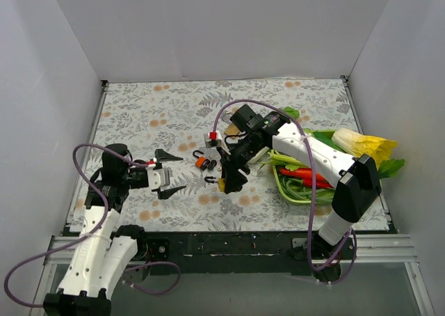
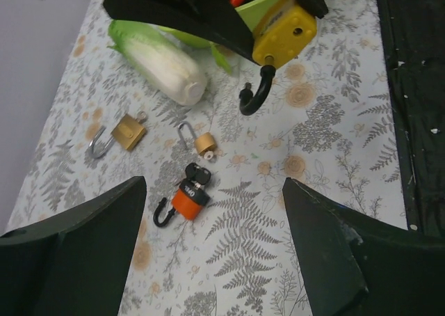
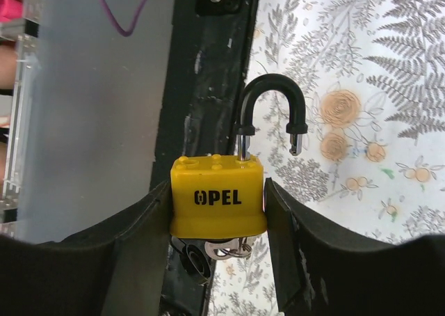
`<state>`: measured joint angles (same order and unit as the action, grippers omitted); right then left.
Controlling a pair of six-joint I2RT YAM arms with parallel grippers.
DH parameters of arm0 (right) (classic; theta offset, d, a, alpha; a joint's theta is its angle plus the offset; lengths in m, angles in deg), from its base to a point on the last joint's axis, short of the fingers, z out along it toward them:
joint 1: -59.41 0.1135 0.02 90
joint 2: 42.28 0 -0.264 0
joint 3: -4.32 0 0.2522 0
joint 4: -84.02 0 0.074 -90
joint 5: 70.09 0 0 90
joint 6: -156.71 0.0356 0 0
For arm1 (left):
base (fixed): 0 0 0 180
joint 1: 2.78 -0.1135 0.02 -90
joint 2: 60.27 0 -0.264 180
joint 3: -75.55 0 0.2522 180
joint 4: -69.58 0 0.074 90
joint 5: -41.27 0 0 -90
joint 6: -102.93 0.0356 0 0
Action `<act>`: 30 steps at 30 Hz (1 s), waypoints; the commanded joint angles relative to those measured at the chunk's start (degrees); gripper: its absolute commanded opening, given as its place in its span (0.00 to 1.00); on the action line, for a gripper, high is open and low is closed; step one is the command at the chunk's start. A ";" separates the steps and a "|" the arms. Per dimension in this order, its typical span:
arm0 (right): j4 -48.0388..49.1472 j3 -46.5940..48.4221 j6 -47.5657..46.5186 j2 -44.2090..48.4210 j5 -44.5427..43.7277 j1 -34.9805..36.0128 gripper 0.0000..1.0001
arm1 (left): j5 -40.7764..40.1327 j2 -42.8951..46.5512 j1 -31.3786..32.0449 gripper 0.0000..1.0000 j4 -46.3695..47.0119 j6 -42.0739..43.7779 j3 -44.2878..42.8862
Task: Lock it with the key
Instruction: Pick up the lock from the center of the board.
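Note:
My right gripper (image 1: 231, 177) (image 3: 217, 192) is shut on a yellow OPEL padlock (image 1: 222, 185) (image 3: 217, 206) and holds it above the table. Its black shackle (image 3: 270, 100) stands open. A key with a ring (image 3: 201, 257) sticks out of the padlock's underside. The yellow padlock also shows at the top of the left wrist view (image 2: 284, 30). My left gripper (image 1: 169, 171) (image 2: 213, 184) is open and empty, left of the locks. An orange padlock with black keys (image 1: 201, 162) (image 2: 186, 199) lies on the cloth between the grippers, shackle open.
A brass padlock (image 2: 128, 131) and a small padlock (image 2: 204, 143) lie open on the floral cloth. A green tray (image 1: 285, 187) with vegetables sits at the right, a cabbage (image 1: 361, 143) beyond it. The table's black front edge (image 1: 229, 243) is close by.

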<state>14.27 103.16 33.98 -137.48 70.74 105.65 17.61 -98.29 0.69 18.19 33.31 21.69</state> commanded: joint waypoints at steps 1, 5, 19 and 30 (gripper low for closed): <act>-0.88 1.49 1.97 0.28 9.55 -0.71 0.01 | -2.35 -5.99 8.46 0.78 -0.96 7.39 -1.56; -0.79 1.58 2.58 -0.43 9.73 -1.59 0.01 | -8.59 -6.81 16.38 0.72 6.93 1.81 -0.08; -0.62 0.79 3.11 -0.25 10.35 -1.85 0.01 | -23.10 -11.64 32.04 0.44 14.86 -6.32 -0.95; -0.70 0.70 2.94 0.10 10.78 -1.85 0.01 | -23.89 -12.08 34.15 0.00 17.06 -9.74 -1.03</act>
<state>13.51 102.92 36.67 -139.03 77.50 103.77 -5.18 -110.05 34.04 33.53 25.62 21.71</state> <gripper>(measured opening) 0.587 0.074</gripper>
